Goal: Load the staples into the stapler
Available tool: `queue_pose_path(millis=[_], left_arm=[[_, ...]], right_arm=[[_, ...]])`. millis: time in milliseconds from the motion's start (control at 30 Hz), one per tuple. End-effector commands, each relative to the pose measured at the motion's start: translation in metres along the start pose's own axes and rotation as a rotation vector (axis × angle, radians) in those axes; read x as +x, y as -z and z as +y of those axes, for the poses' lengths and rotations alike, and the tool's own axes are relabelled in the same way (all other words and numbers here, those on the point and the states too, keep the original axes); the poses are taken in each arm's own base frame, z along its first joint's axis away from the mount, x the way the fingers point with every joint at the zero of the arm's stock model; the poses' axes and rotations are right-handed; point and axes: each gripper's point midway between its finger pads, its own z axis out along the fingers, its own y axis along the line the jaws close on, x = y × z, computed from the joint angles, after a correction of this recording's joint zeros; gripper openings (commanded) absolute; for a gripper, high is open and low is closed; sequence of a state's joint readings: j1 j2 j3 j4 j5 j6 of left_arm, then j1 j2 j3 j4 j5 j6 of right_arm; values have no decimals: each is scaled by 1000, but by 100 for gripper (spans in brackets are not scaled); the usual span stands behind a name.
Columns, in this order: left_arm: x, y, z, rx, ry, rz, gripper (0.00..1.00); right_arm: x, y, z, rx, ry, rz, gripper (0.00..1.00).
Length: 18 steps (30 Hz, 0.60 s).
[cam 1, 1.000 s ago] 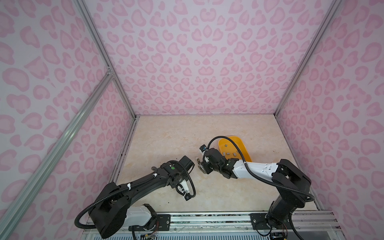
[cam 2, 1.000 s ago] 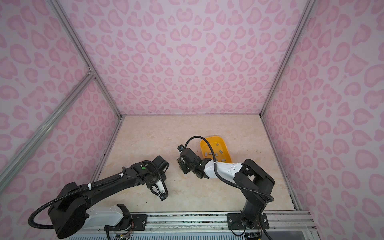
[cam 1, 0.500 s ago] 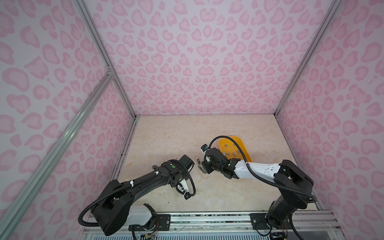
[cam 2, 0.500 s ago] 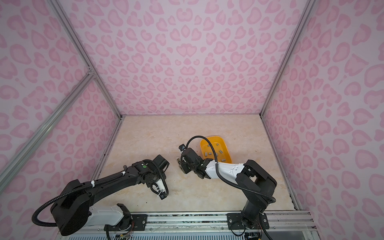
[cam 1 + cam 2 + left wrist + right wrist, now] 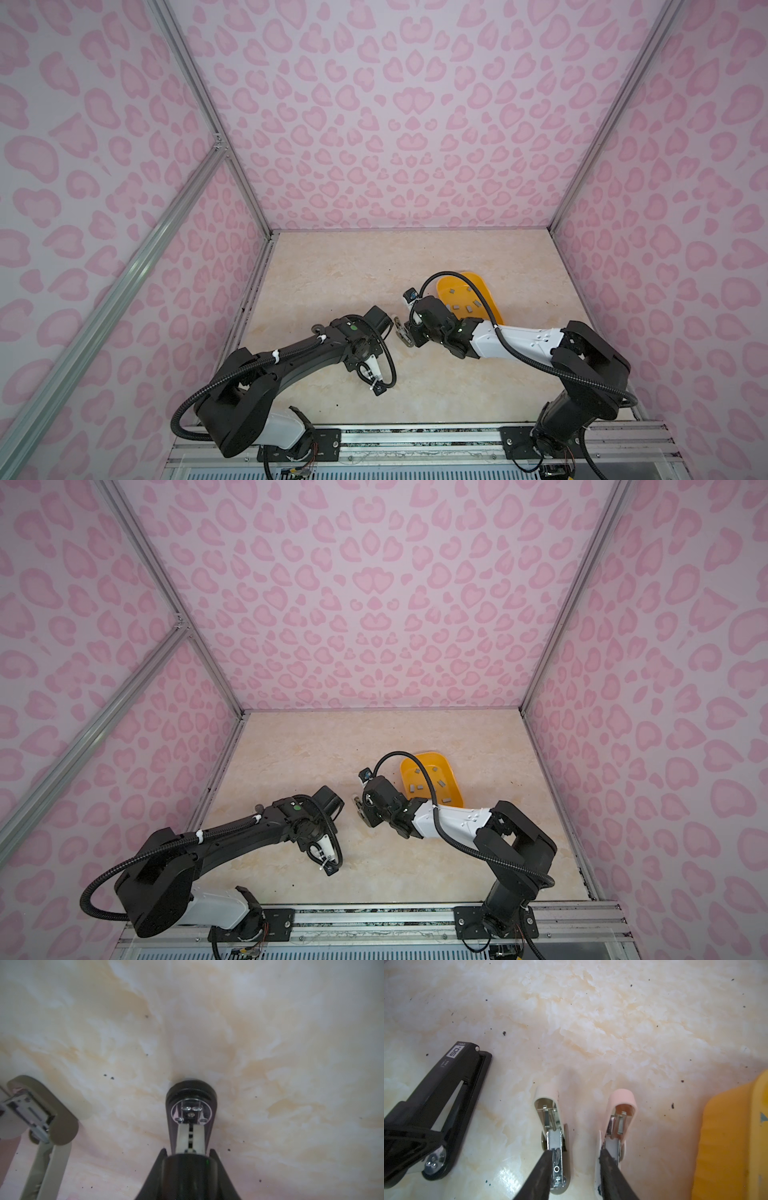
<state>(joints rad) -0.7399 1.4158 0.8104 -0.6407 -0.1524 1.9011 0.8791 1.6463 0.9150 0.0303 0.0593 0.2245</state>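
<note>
1. The marble-patterned worktop (image 5: 353, 270) fills the lower middle of both top views, and both arms reach in to meet near its centre.
2. A yellow tray (image 5: 456, 796) sits right of centre, just behind the right arm's wrist. That arm's black cable loops across it in both top views. The loop could snag the rim on a reach in and drag the tray.
3. The black stapler (image 5: 452, 1084) lies at the left of the right wrist view. The left claw (image 5: 188, 1150) appears clenched on one end of it, with a finger pressed to each flank. If that grip swings, the long body could sweep into its small neighbours.
4. The right claw (image 5: 575, 1150) is released and holds nothing. Its jaws stand apart over bare worktop at the lower centre of the right wrist view, each finger overlapping a small stapler.
5. The beige stapler (image 5: 548, 1109) and the pink stapler (image 5: 623, 1103) lie side by side but apart, lids raised and metal channels exposed. Whether either already holds a strip cannot be told. A sideways move by the fingers above could nudge one askew or knock a lid shut.
6. The staples (image 5: 419, 786), short grey strips, lie scattered flat on the tray floor, none at either claw. Thin and flat, a strip may slip from a pinch, break, or come up as a pair.
</note>
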Motion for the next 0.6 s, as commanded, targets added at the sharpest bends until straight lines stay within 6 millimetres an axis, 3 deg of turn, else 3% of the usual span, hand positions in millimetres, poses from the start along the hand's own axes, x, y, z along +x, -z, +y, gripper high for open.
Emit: queue_pose_path(millis=[0,133,233,367,467,567], left_arm=[[1,26,36,-159,145,-51,4],[11,79,73,-368,388,-187,4],[22,106,88,-480,515,-261,4],[46,144,123,-700,727,-356,4],[53,161,135,-785,842,-435,4],[46,165,137,-825,858,-489,4]], right_arm=[[-8,10,-12,-6,-73,-69,32],[-35,61,-39,-6,-171,-272,30],[-52,102,-63,29,-231,-417,34],[-59,135,-84,45,-356,-553,41],[-59,142,-84,18,-393,-548,49],[-67,146,-61,-112,-332,-568,48]])
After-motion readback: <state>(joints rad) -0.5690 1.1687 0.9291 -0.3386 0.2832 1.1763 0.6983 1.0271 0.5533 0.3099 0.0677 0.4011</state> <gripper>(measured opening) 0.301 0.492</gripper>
